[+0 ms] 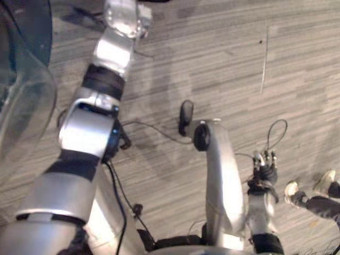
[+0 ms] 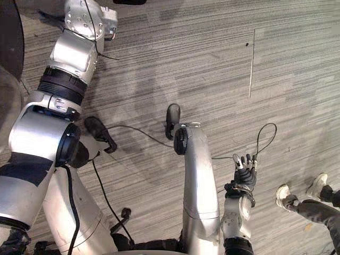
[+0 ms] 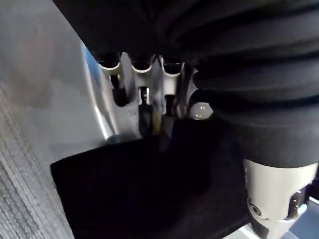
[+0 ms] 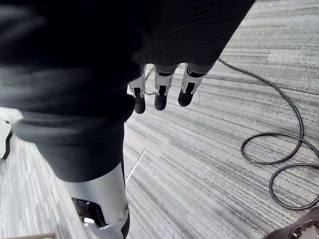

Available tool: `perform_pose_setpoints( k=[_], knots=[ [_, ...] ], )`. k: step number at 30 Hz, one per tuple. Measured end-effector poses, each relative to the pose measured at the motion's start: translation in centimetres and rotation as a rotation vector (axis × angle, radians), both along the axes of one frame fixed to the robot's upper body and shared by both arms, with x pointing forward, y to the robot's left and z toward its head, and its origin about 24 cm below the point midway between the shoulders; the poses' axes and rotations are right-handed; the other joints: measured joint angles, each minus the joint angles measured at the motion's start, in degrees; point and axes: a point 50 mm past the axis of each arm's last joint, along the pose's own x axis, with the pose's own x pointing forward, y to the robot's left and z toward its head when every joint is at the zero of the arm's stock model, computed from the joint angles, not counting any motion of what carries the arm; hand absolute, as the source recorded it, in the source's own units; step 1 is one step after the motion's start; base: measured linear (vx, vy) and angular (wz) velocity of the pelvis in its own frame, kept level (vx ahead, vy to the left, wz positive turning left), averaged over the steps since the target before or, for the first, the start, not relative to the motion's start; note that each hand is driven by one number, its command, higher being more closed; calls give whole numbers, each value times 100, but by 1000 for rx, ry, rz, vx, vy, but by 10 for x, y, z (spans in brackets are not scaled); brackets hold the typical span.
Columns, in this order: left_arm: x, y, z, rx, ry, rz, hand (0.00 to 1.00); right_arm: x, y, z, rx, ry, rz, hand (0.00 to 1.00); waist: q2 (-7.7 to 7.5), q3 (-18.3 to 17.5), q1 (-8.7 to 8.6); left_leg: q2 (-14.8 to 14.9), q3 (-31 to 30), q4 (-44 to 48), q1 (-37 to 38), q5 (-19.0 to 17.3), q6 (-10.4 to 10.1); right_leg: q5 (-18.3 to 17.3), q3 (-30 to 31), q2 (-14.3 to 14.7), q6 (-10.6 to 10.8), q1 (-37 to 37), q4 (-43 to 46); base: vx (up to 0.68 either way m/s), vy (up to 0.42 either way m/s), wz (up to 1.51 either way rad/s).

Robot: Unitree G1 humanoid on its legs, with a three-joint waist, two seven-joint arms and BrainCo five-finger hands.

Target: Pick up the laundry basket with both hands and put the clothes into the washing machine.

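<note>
1. Down by your right side, the right hand (image 2: 244, 171) hangs over the grey floor (image 2: 212, 64). Its fingers are loose and straight, and it holds nothing.
2. Just past it, toward the floor's right edge, a person's shoes (image 2: 284, 194) stand near that hand. Swing that hand outward and you could bump the person.
3. The wide floor ahead gives you the most room to move.
4. On the left, a clear round door (image 1: 26, 95), likely the washing machine's, sits close beside the left arm (image 1: 87, 130). Pull that arm back fast and it could knock the door.
5. Farthest out, the left hand (image 3: 143, 102) points straight fingers at a black shape (image 3: 139, 194) beside a shiny rim (image 3: 97, 99). I cannot tell if the shape is cloth or if the hand touches it.
6. The laundry basket is in neither hand, and I cannot tell where it stands. Step back without looking and you might kick it over.
</note>
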Motion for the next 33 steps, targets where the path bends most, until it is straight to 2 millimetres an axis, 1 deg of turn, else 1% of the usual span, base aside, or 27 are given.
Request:
perform_pose_setpoints(
  k=[3,7,8,9,10,11,13,15,16,18,21,27,33],
  knots=[
    [-2,-1,7,-2,-10,-15,0,-1,0,0,2,-1,-2,0,-27,-1,7,40,-25,72,-127,-51,-38,7,-7,15,14,-92,-12,-18,16,-14],
    [-6,-6,19,15,-28,-45,0,-4,-6,-1,4,-1,-30,0,-30,1,4,50,-23,151,-368,-64,-12,97,-2,2,38,-302,-40,-20,19,-14],
    [-7,-6,21,14,-29,-53,100,-5,-6,-1,4,0,-32,0,-30,1,3,53,-23,167,-397,-65,-7,113,-1,2,25,-325,-35,4,19,-12],
    [-8,-8,23,-3,-35,-72,100,-8,-8,-1,3,4,-40,0,-30,1,6,60,-24,233,-455,-81,30,133,3,2,23,-388,18,15,9,-8],
    [-8,-11,23,-38,-36,-111,100,-11,-9,-2,1,7,-47,0,-30,1,47,66,-31,310,-483,-107,85,141,13,-1,59,-423,103,18,8,-5],
    [-8,-12,23,-60,-33,-135,100,-11,-9,-1,0,4,-47,0,-30,1,51,65,-31,331,-490,-111,92,138,18,-3,65,-432,121,0,0,0],
    [-9,-16,26,-99,-27,-193,100,-10,-9,1,-2,-7,-48,0,-30,1,51,59,-17,342,-520,-128,67,124,40,-5,42,-476,124,0,0,0],
    [-11,-18,29,-175,-29,-282,100,-11,-11,2,-3,-8,-53,0,-30,1,50,56,32,342,-548,-132,67,132,86,-14,59,-531,130,0,0,0],
    [-12,-19,30,-189,-29,-297,100,-11,-12,1,-3,-8,-57,0,-29,1,51,56,47,341,-550,-132,67,133,99,-15,65,-543,132,0,0,0],
    [-14,-21,32,-276,-34,-379,100,-15,-18,0,1,-1,-93,0,-29,1,52,54,106,343,-551,-134,72,144,156,-17,69,-592,157,0,0,0],
    [-15,-21,34,-355,-27,-440,100,-17,-23,0,-1,-2,-115,0,-28,0,63,53,98,358,-548,-131,75,147,153,-19,70,-592,184,0,0,0],
    [-15,-18,34,-451,-16,-499,100,-18,-24,0,-1,-1,-117,0,-27,0,34,65,78,440,-540,-119,102,149,167,-11,76,-600,277,0,0,0],
    [-13,-9,31,-496,-12,-493,100,-19,-23,-6,7,26,-117,0,-24,-1,0,100,161,418,-365,-114,111,178,218,3,90,-518,290,0,-4,1]
  ],
)
